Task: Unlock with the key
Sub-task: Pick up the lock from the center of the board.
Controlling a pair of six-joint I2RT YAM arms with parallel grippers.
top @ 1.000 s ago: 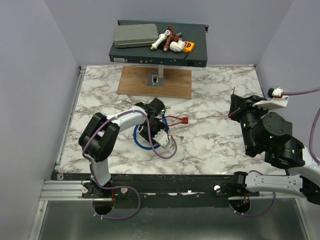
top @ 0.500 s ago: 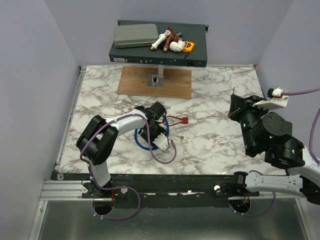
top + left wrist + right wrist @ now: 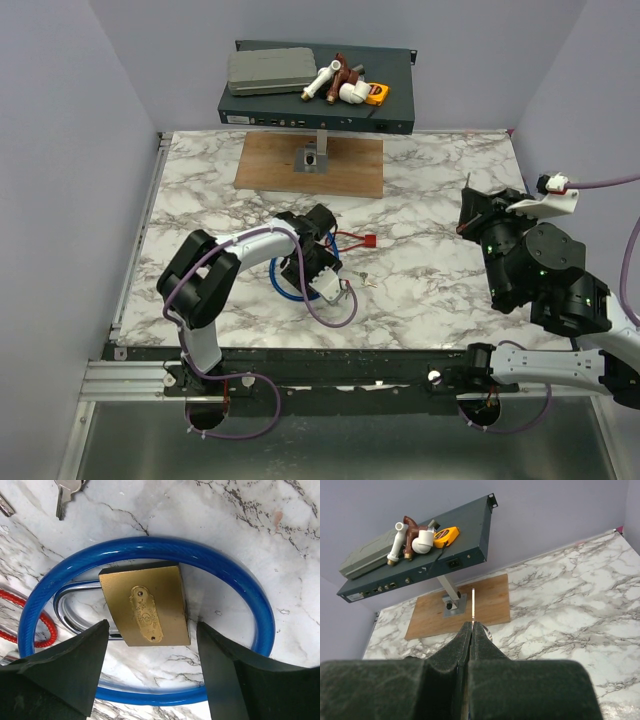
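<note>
Left pincer is sitting a touch further along the table than half a second back, now hanging right over the brass padlock. Its fingers are spread wide, straddling the padlock with a gap on each side, so it's gripping nothing. The blue cable is looping around the lock. The key is lying flat beyond that loop, ahead of the pincer, well apart from both fingers. The right pincer is parked far off, pinching tight on a thin pale sliver; can't tell what that is.
</note>
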